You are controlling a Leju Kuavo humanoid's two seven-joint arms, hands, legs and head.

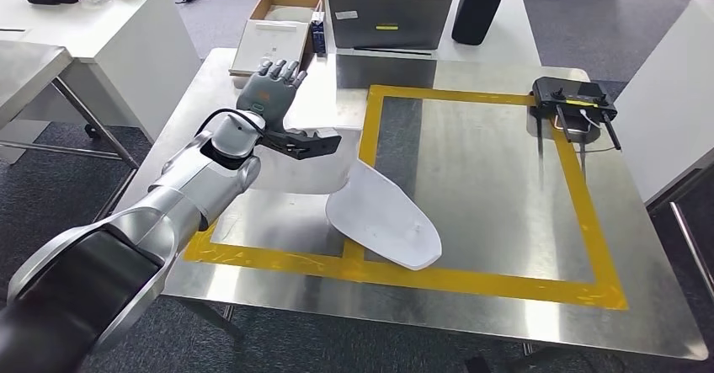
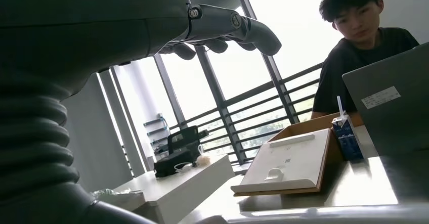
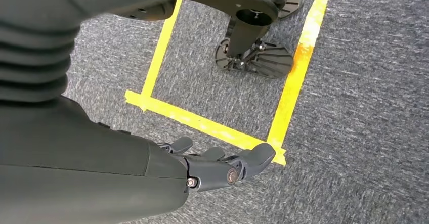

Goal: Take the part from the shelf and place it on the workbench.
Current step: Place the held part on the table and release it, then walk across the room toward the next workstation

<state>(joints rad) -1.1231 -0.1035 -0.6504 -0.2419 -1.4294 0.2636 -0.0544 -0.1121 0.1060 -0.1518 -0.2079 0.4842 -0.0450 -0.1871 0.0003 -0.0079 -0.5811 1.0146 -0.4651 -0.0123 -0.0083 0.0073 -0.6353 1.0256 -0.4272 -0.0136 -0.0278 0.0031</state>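
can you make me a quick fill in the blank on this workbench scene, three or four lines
1. The white part lies on the steel workbench, across the ____ tape outline.
2. The left hand hovers above the bench, holding ____.
3. The right hand hangs over grey ____ marked with yellow lines.
4. Beyond the bench, a person sits behind a ____.

Missing words: yellow; nothing; carpet; laptop
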